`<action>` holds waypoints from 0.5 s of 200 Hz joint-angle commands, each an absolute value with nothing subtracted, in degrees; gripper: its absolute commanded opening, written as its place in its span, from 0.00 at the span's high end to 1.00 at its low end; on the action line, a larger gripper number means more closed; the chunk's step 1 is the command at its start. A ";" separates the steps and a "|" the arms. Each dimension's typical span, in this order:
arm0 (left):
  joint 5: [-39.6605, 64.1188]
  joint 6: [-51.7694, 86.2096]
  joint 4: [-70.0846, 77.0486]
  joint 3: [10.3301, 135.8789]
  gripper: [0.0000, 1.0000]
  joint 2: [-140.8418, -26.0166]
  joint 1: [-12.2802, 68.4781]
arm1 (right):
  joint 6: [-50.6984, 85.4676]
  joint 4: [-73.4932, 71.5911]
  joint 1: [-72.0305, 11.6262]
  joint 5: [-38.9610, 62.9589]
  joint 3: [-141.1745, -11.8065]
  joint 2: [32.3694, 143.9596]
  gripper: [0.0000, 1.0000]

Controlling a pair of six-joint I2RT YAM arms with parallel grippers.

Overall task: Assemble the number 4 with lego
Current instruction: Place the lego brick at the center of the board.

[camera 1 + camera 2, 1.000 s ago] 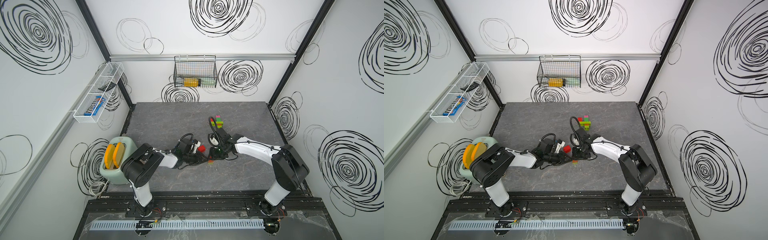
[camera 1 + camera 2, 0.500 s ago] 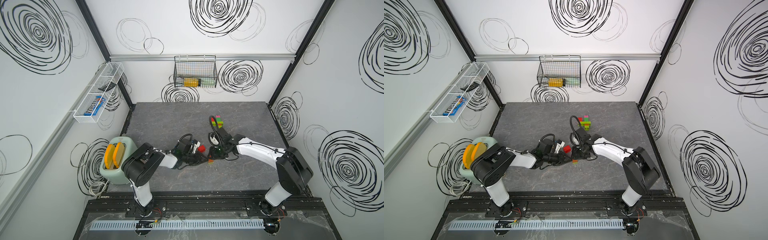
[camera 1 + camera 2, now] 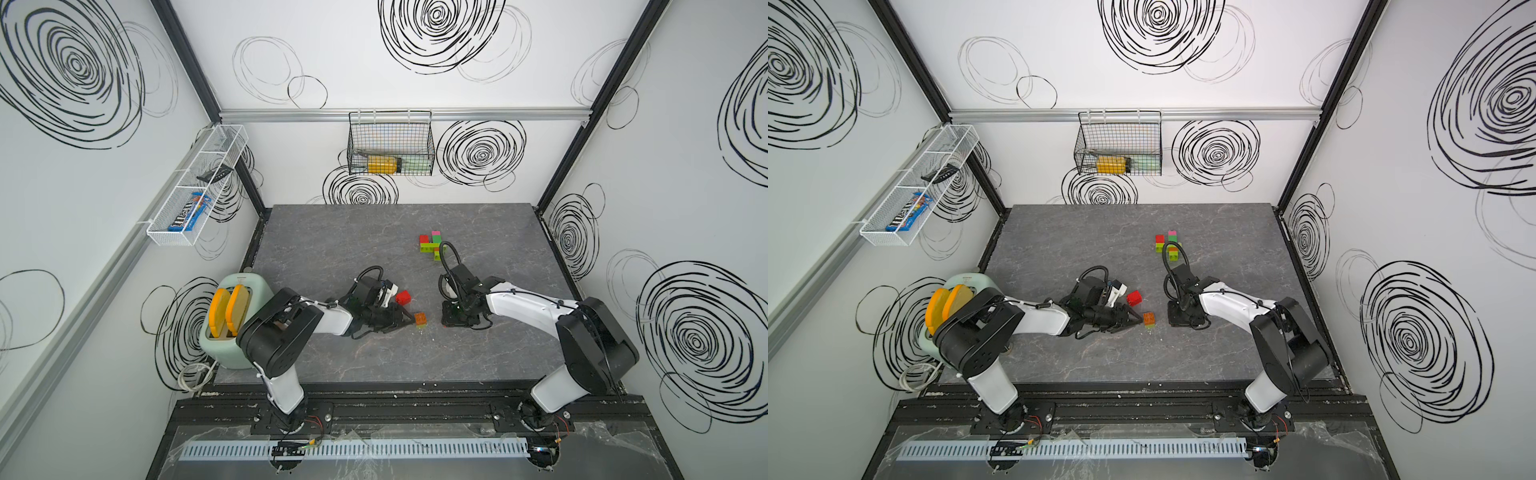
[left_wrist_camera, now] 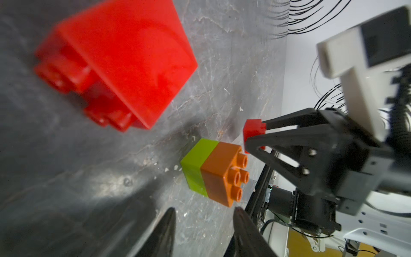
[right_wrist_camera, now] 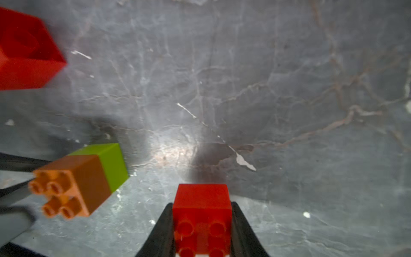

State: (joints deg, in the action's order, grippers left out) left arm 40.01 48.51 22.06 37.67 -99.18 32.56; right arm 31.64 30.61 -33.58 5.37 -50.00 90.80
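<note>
The right gripper (image 5: 202, 205) points down. Its two fingers squeeze a small red brick (image 5: 201, 198) between them. The brick's bumps face up toward the wrist, so it stands up and down. The left gripper (image 4: 204, 212) lies low and points to the right. Its fingers are apart, with nothing between them.

Just past the left fingertips, a little stack (image 4: 208, 172) stands on the gray table (image 3: 332, 249). It has a lime green brick (image 4: 194, 166) at the bottom and an orange brick (image 4: 219, 178) on top, bumps up. The held brick is close on the stack's right side, not touching it.

A loose red brick (image 3: 402, 297) is just on the far side of the left fingers. It is blurry and tipped. The right wrist view shows its hollow underside, and the left wrist view shows its bumps.

Only the wrist views show the held brick. In both top views the gripper hides it. Only the top views show a joined group of bricks (image 3: 430, 247) lying far back, a bit right of the middle. Its lime green bar runs left to right, with red and pink bricks on its far side.
</note>
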 commanded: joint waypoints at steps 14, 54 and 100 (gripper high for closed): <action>38.05 43.59 15.77 40.95 0.30 -94.83 31.99 | 33.12 30.35 -34.19 3.20 -49.32 92.42 0.59; 36.90 41.95 13.62 41.57 0.23 -94.23 31.47 | 32.70 30.97 -34.11 2.43 -50.09 90.45 0.41; 37.10 42.04 14.00 41.47 0.22 -94.66 31.29 | 31.82 31.42 -34.10 2.11 -50.10 90.60 0.45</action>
